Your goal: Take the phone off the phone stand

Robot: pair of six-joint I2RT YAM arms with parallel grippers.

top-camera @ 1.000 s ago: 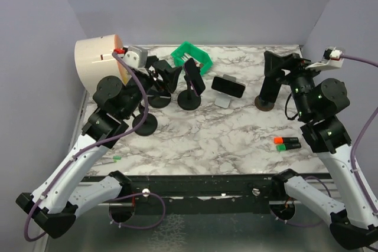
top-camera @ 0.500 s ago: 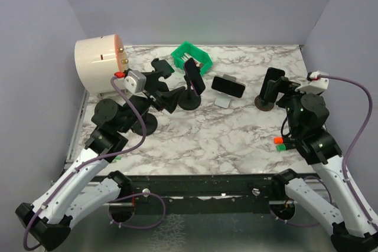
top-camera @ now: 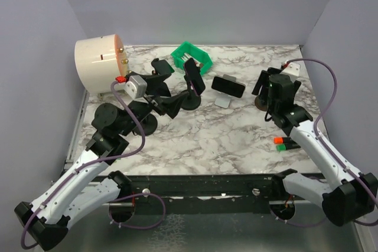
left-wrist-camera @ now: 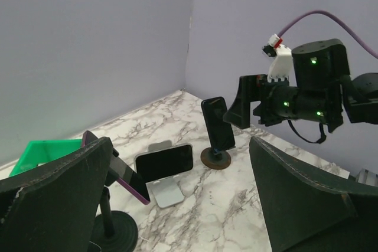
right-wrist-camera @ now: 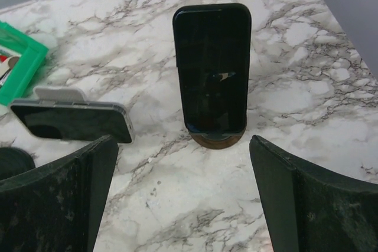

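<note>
Marble table is shown | phone is propped upright on round stand, centred just ahead of right gripper | jaws are spread wide | left gripper is likewise spread

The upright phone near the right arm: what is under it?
A round brown stand base, resting on the marble table. The phone covers the stand's upper part.

You will find nothing to read here: no lettering, number or brand shows clearly on any surface. The upright phone faces the right wrist camera with a dark screen and a faint glare, and the contents of the green tray are too small to make out.
</note>
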